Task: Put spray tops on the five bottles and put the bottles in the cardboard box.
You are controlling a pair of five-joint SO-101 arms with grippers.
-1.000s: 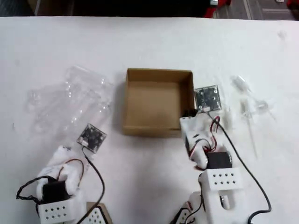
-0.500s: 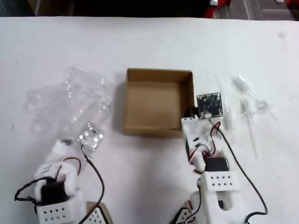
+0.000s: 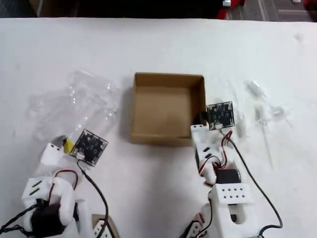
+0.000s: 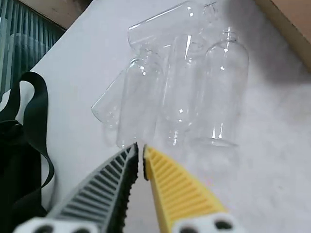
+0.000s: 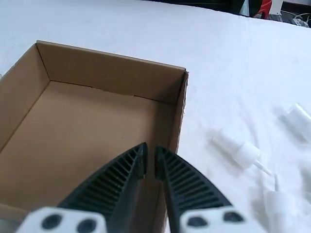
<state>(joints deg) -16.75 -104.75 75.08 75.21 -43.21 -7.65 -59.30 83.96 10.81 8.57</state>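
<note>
Low by the near left corner of the table [image 3: 158, 44], the left gripper [image 4: 141, 148] is closed on nothing, tips aimed at the bottles [image 4: 182, 82] lying left of the cardboard box [image 5: 112, 65]. The right gripper [image 5: 149, 151], also closed and empty, hovers over the box's near right corner; spray tops [image 5: 238, 151] lie toward the right edge

On my worktop [image 3: 158, 44], the cardboard box [image 3: 168, 76] sat central, bottles [image 3: 74, 104] at its nine o'clock, spray tops [image 3: 257, 90] at three.

No text, label, number or sign could be read on the cardboard box [image 3: 166, 106], the bottles [image 4: 223, 87] or the spray tops [image 5: 238, 151].
</note>
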